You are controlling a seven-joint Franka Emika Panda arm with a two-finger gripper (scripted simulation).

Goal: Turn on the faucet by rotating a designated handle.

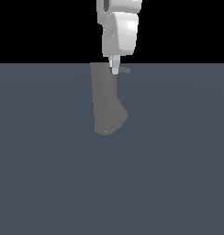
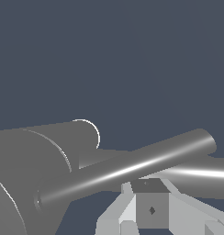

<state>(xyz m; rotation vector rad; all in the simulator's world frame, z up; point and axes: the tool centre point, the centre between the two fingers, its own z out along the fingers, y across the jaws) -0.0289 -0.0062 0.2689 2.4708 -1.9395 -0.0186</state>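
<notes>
A matte grey faucet (image 1: 107,103) lies on a flat blue-grey floor (image 1: 178,174), just above the middle of the exterior view. It is a smooth column whose rounded near end bulges toward 4 o'clock. No brand, label or writing shows on anything.

From the far end of the column a thin, short, dark-grey handle (image 1: 125,70) sticks out toward 3 o'clock. In the exterior view it is tiny and half hidden behind the gripper.

The white gripper (image 1: 114,69) comes straight down from 12 o'clock, its glossy body above against a black background, its narrow tip reaching the far end of the faucet just beside the handle. Only one slim finger can be made out there, so whether the fingers are spread or pressed together cannot be told from this view.

The wrist view shows the handle (image 2: 132,167) up close as a long shiny rod crossing the picture, joined to the broad grey faucet (image 2: 26,174), which is cut off at the edge. A second rod-like grey shape lies behind it. Pale angular parts of the gripper (image 2: 150,211) sit just beside the rod, also cut off; contact cannot be judged.
</notes>
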